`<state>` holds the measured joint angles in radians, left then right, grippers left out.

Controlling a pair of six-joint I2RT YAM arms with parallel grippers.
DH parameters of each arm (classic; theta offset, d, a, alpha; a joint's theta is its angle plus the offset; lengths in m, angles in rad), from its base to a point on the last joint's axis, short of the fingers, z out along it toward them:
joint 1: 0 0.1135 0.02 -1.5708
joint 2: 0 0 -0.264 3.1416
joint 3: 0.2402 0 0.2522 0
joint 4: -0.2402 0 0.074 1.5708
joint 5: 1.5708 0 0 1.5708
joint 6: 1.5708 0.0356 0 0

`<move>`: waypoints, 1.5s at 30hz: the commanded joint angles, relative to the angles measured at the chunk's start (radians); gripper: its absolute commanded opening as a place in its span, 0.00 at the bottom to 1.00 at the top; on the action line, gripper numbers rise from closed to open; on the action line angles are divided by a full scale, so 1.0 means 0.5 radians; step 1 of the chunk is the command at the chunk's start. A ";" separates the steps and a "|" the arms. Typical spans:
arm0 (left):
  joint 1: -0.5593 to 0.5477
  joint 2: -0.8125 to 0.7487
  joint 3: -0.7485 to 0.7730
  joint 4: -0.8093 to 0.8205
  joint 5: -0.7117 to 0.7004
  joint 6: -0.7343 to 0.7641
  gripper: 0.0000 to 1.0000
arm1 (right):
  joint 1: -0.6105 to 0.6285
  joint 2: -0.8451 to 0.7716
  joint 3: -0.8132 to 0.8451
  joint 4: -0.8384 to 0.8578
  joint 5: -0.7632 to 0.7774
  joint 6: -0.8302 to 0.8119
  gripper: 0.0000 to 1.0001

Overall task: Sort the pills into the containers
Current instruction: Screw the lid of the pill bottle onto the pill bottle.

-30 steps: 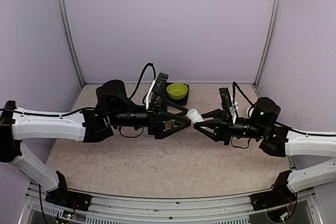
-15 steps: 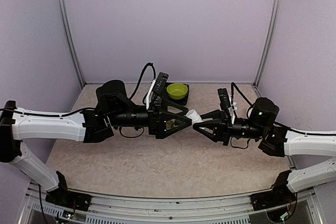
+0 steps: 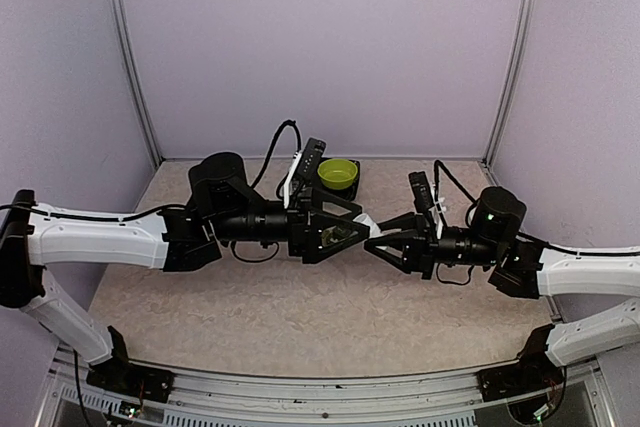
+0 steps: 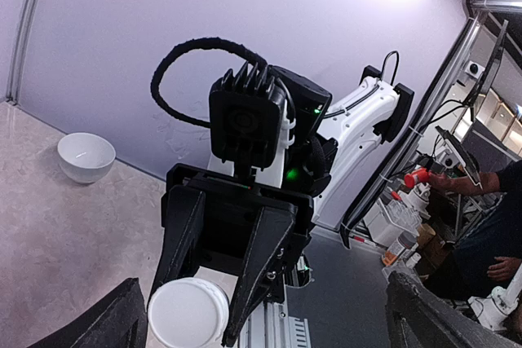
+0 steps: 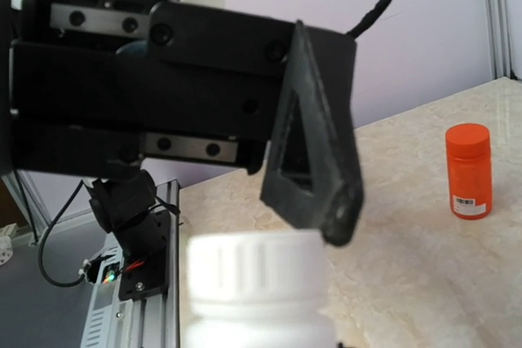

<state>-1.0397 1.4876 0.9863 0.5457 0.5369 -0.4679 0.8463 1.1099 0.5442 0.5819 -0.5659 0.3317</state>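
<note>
My right gripper (image 3: 377, 235), clamped on the pill bottle (image 5: 259, 325), has carried it left above the desk (image 3: 300, 317) until its cap (image 4: 188, 314) sits inside my wide-open left gripper (image 3: 352, 226), seemingly ready for uncapping.

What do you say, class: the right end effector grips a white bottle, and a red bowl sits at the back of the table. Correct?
No. The top external view shows the bowl at the back of the table is green, not red. The right end effector does grip a white bottle.
</note>
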 commanded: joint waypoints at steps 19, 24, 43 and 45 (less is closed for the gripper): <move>-0.108 0.110 0.135 0.120 0.158 -0.043 0.99 | 0.006 0.123 0.114 0.073 0.007 0.023 0.00; -0.126 0.107 0.132 0.147 0.183 -0.039 0.99 | 0.005 0.149 0.111 0.091 -0.001 0.025 0.00; -0.037 0.017 -0.027 0.149 -0.180 -0.063 0.99 | 0.006 -0.100 0.085 -0.107 0.111 -0.106 0.00; -0.037 0.014 -0.033 0.157 -0.185 -0.062 0.99 | 0.006 -0.081 0.083 -0.101 0.108 -0.099 0.00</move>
<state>-1.0622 1.5120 0.9821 0.5907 0.4603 -0.4915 0.8486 1.0603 0.5716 0.5571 -0.5350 0.2943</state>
